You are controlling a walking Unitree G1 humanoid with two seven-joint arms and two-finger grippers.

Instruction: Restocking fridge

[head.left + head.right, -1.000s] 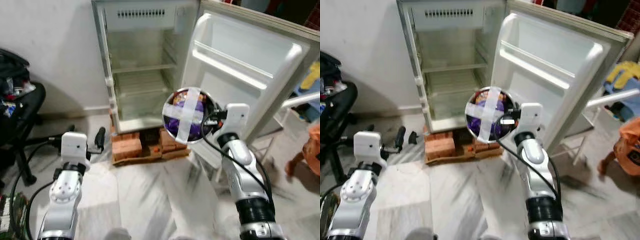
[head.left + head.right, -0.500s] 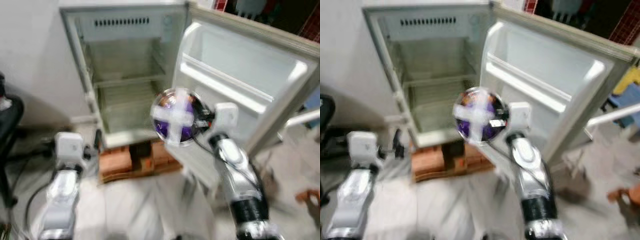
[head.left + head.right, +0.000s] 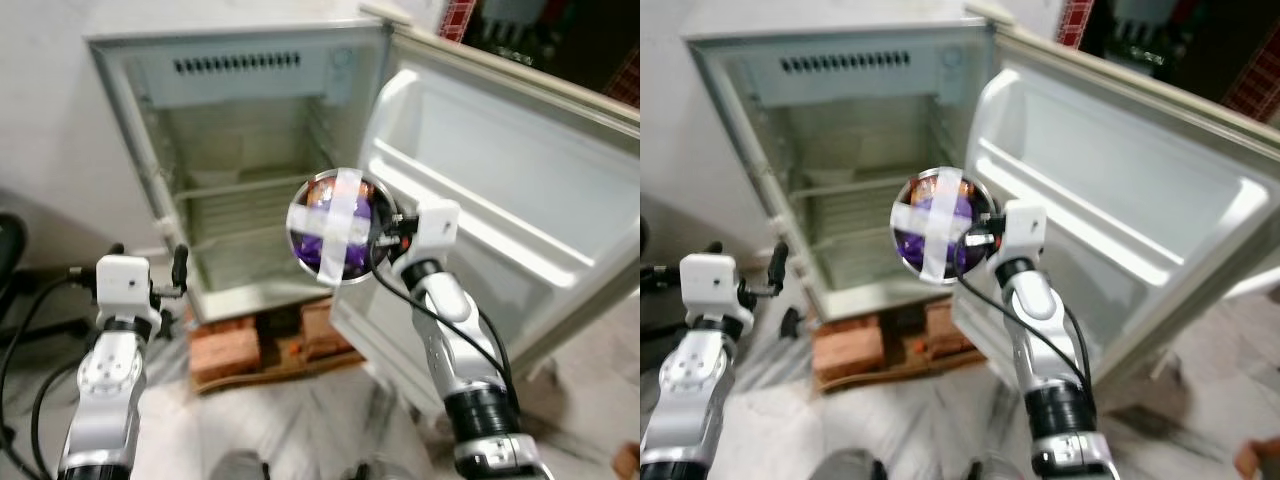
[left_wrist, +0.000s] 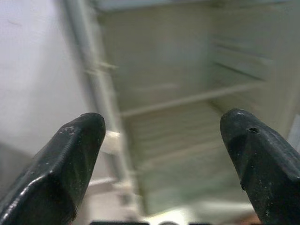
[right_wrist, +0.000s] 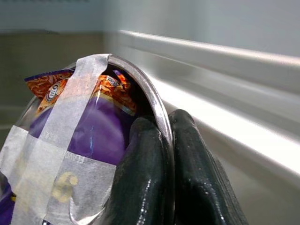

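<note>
Nearest the camera, both silver arms reach forward toward the fridge (image 3: 250, 170), which serves as the landmark here. The right end effector (image 5: 171, 136) has its two black fingers (image 5: 145, 187) pinched narrow on the rim of a round steel bowl (image 3: 335, 240), one finger inside the rim and one outside. The bowl is held up on edge in the air, its open face turned back toward the robot, in front of the fridge's open compartment and close to the hinge side of the door. Inside the bowl sits a purple and orange snack packet (image 5: 93, 126), kept in by two strips of pale tape (image 3: 340, 232) crossed over the mouth.

The left end effector (image 4: 161, 140) hangs lower, in front of the fridge's left wall, with its fingers spread wide and nothing between them; its wrist view looks straight into the cabinet.

Under the fridge lie red bricks (image 3: 225, 345) on a low wooden pallet (image 3: 275, 365), resting on the pale marble floor (image 3: 300, 430).

The fridge itself stands open against a white wall. Its door (image 3: 500, 200) swings out to the right, with moulded white racks on its inner face. In the compartment a wire shelf (image 3: 245, 185) crosses the middle, and a vented panel (image 3: 235, 65) runs along the top.
</note>
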